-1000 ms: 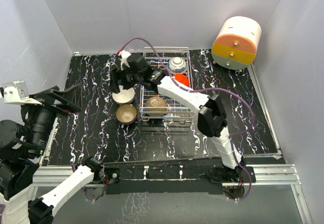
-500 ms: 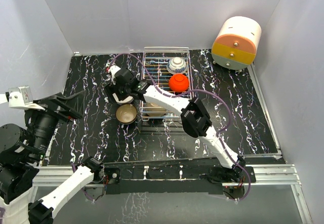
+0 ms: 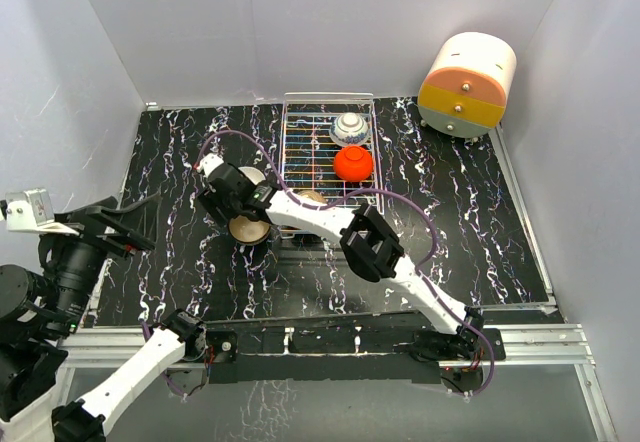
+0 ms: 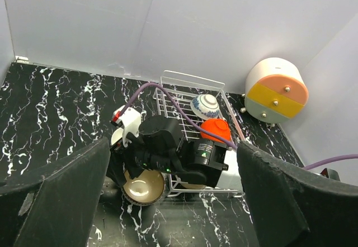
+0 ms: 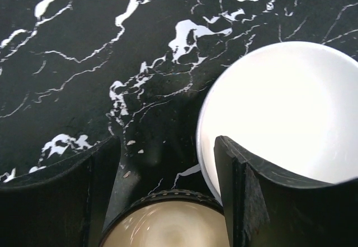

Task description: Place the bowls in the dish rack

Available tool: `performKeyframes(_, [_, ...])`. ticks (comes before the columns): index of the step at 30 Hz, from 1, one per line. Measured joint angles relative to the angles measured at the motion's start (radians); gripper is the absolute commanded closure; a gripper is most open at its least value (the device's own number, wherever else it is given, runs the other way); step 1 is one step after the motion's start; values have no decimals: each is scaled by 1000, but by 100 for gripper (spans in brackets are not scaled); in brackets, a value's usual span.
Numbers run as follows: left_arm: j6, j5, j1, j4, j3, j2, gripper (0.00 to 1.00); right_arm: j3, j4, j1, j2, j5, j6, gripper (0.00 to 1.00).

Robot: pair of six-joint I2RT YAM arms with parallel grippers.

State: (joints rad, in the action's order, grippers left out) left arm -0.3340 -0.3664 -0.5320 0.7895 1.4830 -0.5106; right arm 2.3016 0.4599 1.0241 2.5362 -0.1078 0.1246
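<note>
My right fingers (image 5: 166, 146) slid toward 7 o'clock
Spread wide, holding nothing, they're now over the white bowl (image 5: 279, 113) and brown bowl (image 5: 165, 227) on the worktop (image 5: 67, 46), 9 o'clock of the dish rack (image 3: 300, 152).

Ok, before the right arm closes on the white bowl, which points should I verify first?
1. Right gripper open: ok.
2. White bowl rim between its fingers: ok.
3. Fingers clear of the dark-rimmed bowl: cannot tell, it sits very close.
4. Free space in the dish rack: ok, its upper left part is bare.
5. Left gripper away from the bowls: ok, open and held back.
</note>
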Motion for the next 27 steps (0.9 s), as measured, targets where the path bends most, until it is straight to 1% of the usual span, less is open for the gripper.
performKeyframes(4, [0,-1,0,11,0,11,6,1,-4,6,12,-70,-10,32])
performKeyframes(6, [0,-2,0,16,0,18,6,10,-15,2,23,-92,-16,36])
performKeyframes(7, [1,-4,0,20,0,19,6,19,-21,1,31,-100,-18,40])
performKeyframes(8, [1,-6,0,24,0,22,6,28,-24,1,38,-107,-20,41])
performKeyframes(12, [1,-12,0,34,2,24,6,49,-38,-5,61,-119,-31,43])
performKeyframes(15, [1,-13,0,37,2,24,6,58,-42,-6,70,-129,-46,51])
performKeyframes(18, [1,-18,0,42,2,29,6,59,-43,-8,71,-132,-53,62])
performKeyframes(23, [1,-21,0,51,2,39,5,66,-47,-14,71,-125,-51,72])
performKeyframes(27, [1,-30,0,54,2,43,5,66,-53,-23,71,-89,-37,91])
